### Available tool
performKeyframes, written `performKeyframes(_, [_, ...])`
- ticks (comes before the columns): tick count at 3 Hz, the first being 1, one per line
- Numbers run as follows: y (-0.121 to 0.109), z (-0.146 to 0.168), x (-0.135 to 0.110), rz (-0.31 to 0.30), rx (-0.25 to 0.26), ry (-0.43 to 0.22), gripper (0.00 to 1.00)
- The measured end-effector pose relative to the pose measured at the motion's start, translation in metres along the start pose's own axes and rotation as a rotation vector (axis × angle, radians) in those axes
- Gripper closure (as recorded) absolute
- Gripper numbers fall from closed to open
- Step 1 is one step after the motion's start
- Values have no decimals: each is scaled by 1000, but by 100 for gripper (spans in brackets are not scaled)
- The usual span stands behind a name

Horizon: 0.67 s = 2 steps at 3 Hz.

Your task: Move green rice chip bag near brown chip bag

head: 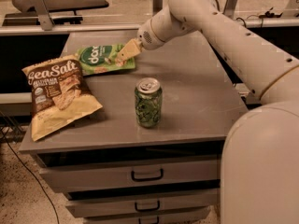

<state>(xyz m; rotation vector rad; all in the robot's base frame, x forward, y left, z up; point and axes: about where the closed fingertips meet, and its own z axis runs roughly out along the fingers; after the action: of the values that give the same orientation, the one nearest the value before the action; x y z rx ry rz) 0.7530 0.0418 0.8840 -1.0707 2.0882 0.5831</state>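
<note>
The green rice chip bag (100, 59) lies on the grey table top (196, 92) at the back left, its left end touching the top right corner of the brown chip bag (56, 94). The brown bag lies flat at the table's left front, "Sea Salt" lettering up. My gripper (126, 51) reaches in from the right on the white arm (210, 27). It is open at the right edge of the green bag.
A green soda can (148, 101) stands upright in the middle of the table, in front of the gripper. Drawers (147, 175) sit under the table top. A dark bench stands behind the table. The arm's white body fills the right side.
</note>
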Motion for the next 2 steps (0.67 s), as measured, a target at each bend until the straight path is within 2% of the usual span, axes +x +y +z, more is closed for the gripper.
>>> performKeyframes(1, [-3,-9,4,-19,-1,25,0])
performKeyframes(2, [-24,-69,19,-95,105,27,0])
